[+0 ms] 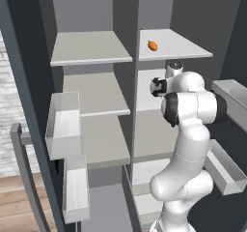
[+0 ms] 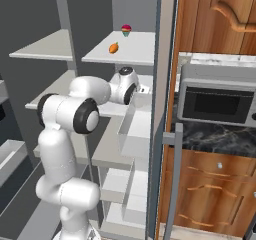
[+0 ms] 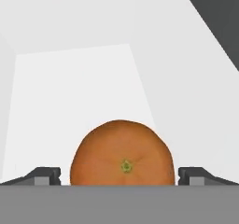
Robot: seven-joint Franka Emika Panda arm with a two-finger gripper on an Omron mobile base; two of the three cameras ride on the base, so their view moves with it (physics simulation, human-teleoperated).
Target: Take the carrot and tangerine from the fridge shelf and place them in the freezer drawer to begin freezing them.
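Observation:
In the hand view the tangerine (image 3: pixel 122 153), a round plain-orange ball with a small green stem spot, sits on a pale fridge shelf (image 3: pixel 70 87). My gripper (image 3: pixel 119 176) is open, with one dark fingertip (image 3: pixel 44 175) on each side of the fruit and a small gap on both sides. The carrot (image 1: pixel 152 45) (image 2: pixel 114 48), orange with a green tip, lies one level higher on the upper right shelf (image 1: pixel 185 45) (image 2: pixel 142 49). My hand (image 1: pixel 159 86) (image 2: pixel 131 86) reaches into the level below it. The freezer drawer is in view, low in the fridge.
White door bins (image 1: pixel 62 124) (image 1: pixel 77 190) hang on the left door, grey bins (image 1: pixel 231 98) on the right door. A small red-and-teal object (image 2: pixel 126 30) stands at the back of the upper shelf. A microwave (image 2: pixel 217 101) and wooden cabinets stand to the right.

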